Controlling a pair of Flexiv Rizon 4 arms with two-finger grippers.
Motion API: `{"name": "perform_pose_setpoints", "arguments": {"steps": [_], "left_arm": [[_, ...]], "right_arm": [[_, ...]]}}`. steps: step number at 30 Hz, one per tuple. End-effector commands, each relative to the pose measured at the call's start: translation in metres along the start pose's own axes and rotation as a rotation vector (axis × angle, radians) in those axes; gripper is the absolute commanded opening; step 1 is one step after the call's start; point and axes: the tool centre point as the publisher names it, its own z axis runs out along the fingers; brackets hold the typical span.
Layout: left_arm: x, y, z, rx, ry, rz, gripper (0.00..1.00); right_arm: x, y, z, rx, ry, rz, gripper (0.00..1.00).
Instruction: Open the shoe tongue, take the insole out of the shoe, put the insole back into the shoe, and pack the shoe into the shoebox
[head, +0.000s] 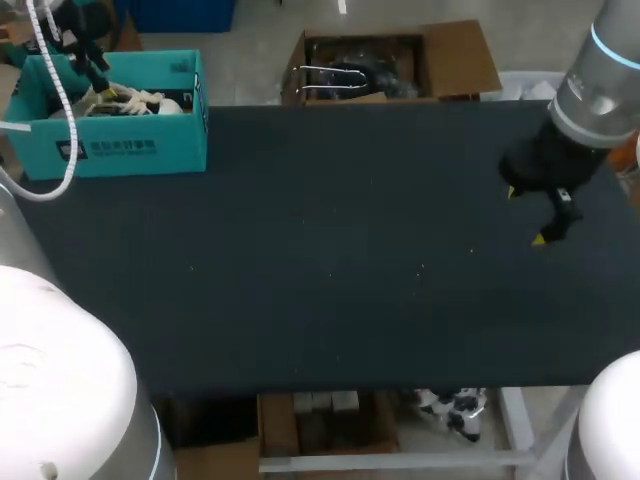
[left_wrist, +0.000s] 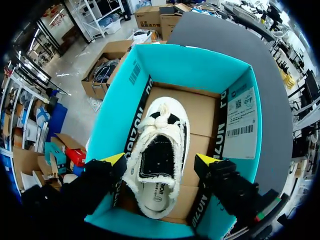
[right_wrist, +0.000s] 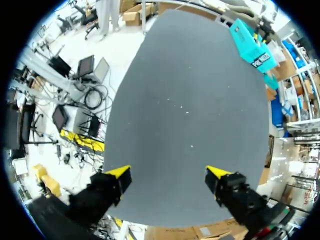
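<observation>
A teal shoebox (head: 110, 130) stands at the table's far left corner. Inside it lies a white shoe (left_wrist: 160, 150) with a black tongue and a pale insole showing at the heel, flat on the box's cardboard floor (left_wrist: 200, 107). My left gripper (left_wrist: 161, 160) hangs just above the shoe, open, its yellow fingertips (left_wrist: 116, 159) standing wide on either side of the shoe without gripping it. My right gripper (head: 540, 210) hovers over the table's right side, open with nothing between its fingers (right_wrist: 120, 171).
The dark table top (head: 300, 260) stretches from the shoebox across to my right gripper. A white cable (head: 60, 120) from my left arm loops down in front of the shoebox's left end.
</observation>
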Motion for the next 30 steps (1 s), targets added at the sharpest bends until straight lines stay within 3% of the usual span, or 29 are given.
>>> {"name": "perform_pose_setpoints", "arguments": {"steps": [1,10,16,30], "left_arm": [[0.028,-0.014,-0.043,-0.082,-0.062,0.010,1.00],[0.085,-0.026,-0.080,-0.159,-0.130,0.088,1.00],[0.127,-0.024,-0.087,-0.175,-0.194,0.129,1.00],[0.199,-0.033,-0.098,-0.193,-0.334,0.153,1.00]], "right_arm": [[-0.001,0.000,0.000,0.003,0.003,0.001,1.00],[-0.001,0.000,0.000,0.003,0.003,0.001,1.00],[-0.001,0.000,0.000,0.003,0.003,0.001,1.00],[-0.001,0.000,0.000,0.003,0.003,0.001,1.00]]}}
